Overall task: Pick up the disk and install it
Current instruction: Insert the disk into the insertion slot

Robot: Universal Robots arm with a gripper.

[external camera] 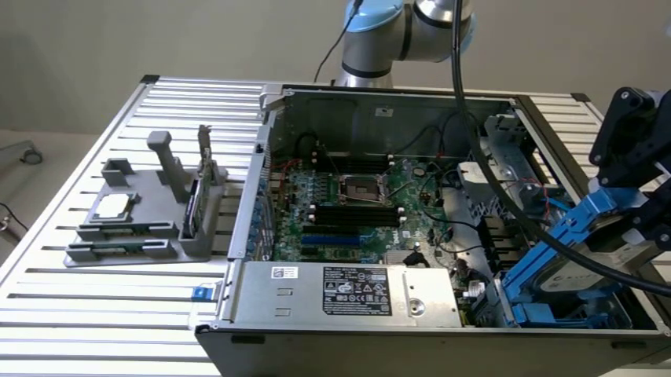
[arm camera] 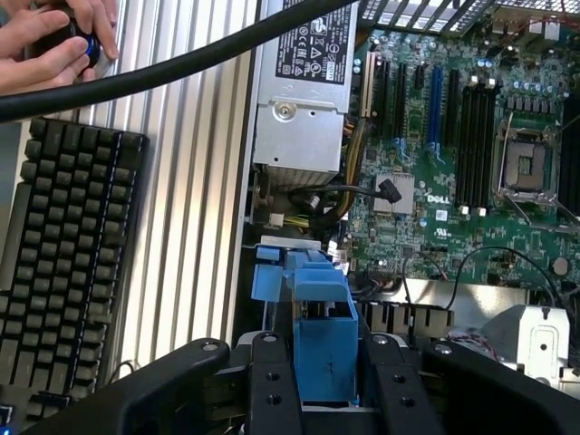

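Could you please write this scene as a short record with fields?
grip: gripper closed on the blue carrier of the disk
disk place: over the computer case, at its end on the exterior view's right
case: open, motherboard exposed
beside case: grey fixture on the table
person: hands near a keyboard

The disk (external camera: 592, 208) is showing silver-grey with a bright blue frame, the pincer (arm camera: 326, 390) is looking matte black, the motherboard (external camera: 351, 212) is showing green, and the desk (external camera: 94, 314) is running in silver ribbed stripes
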